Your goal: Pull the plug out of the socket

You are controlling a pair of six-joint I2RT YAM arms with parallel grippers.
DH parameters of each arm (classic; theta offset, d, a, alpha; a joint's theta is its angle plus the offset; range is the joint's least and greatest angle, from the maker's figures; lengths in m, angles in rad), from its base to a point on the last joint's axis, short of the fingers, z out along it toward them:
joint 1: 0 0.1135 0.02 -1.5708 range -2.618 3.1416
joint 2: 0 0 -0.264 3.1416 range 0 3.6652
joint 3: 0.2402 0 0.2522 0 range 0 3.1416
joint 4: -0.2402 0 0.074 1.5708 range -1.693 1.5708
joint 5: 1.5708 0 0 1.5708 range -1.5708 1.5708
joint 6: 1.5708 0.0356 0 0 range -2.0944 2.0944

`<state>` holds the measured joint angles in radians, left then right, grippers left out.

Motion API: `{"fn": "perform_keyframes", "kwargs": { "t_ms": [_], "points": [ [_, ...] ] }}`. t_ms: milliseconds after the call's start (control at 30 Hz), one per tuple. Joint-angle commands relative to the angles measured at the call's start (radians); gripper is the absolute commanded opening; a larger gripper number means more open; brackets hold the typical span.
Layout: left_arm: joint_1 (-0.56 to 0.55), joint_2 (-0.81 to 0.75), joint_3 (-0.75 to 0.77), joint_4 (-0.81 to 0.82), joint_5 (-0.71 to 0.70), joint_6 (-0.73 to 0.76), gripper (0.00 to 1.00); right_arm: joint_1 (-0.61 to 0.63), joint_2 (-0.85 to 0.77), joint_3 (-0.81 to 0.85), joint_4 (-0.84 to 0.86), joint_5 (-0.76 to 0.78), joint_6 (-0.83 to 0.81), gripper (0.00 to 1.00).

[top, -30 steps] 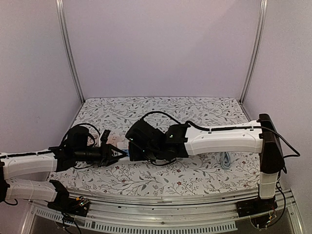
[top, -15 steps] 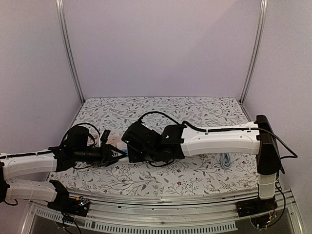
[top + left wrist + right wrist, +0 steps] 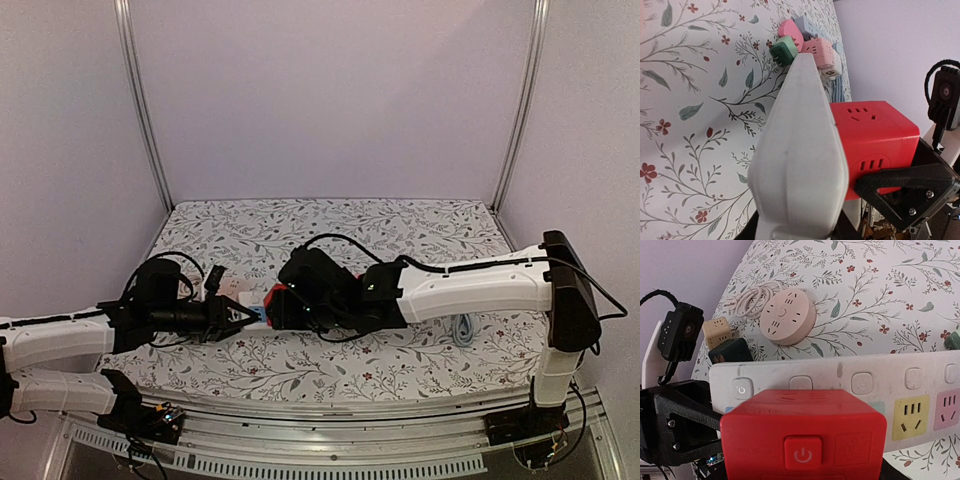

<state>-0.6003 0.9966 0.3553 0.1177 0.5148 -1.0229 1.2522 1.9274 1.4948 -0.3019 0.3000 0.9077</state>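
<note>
The plug is a red cube (image 3: 803,436) with a power button; it also shows as the red cube (image 3: 873,142) and the red cube (image 3: 274,299). My right gripper (image 3: 284,305) is shut on it, one black finger (image 3: 906,187) lying across its side. The socket is a long white power strip (image 3: 840,382) with coloured outlets, seen edge-on as the power strip (image 3: 800,160). My left gripper (image 3: 236,317) is shut on the strip's near end. The cube sits close against the strip's face. Whether its pins are still in is hidden.
A round pink socket (image 3: 787,315) with a coiled cable lies beyond the strip. Beside it are a beige cube (image 3: 715,332) and a dark green cube (image 3: 731,352). Small pink and green adapters (image 3: 790,42) lie further off. A pale cable (image 3: 463,328) lies at the right.
My right arm has shifted to the right and the red cube now shows in the top view, where the wrist covered it before. The left arm has held still.
</note>
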Motion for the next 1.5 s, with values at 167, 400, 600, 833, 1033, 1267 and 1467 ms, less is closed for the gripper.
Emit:
{"fn": "perform_keyframes", "kwargs": {
  "t_ms": [167,400,600,833,1033,1267,1467],
  "points": [
    [-0.002,0.001,-0.026,-0.078,-0.057,-0.005,0.0,-0.012,-0.052,-0.02,0.069,-0.014,0.051,0.4],
    [-0.003,0.014,-0.004,-0.15,-0.089,0.029,0.0,0.018,-0.025,0.061,-0.005,0.04,-0.001,0.4],
    [-0.006,0.038,0.008,-0.176,-0.104,0.044,0.0,0.054,0.031,0.171,-0.107,0.082,-0.061,0.4],
    [-0.01,0.045,0.014,-0.181,-0.108,0.049,0.0,0.058,0.065,0.211,-0.136,0.078,-0.073,0.4],
    [-0.01,0.043,0.009,-0.179,-0.106,0.049,0.0,0.048,0.039,0.192,-0.132,0.089,-0.063,0.4],
    [-0.01,0.046,0.003,-0.157,-0.096,0.041,0.0,0.0,-0.028,0.078,-0.039,0.035,0.01,0.4],
    [-0.009,0.049,0.003,-0.149,-0.093,0.04,0.0,-0.011,-0.044,0.054,-0.02,0.025,0.031,0.4]
  ]
}}
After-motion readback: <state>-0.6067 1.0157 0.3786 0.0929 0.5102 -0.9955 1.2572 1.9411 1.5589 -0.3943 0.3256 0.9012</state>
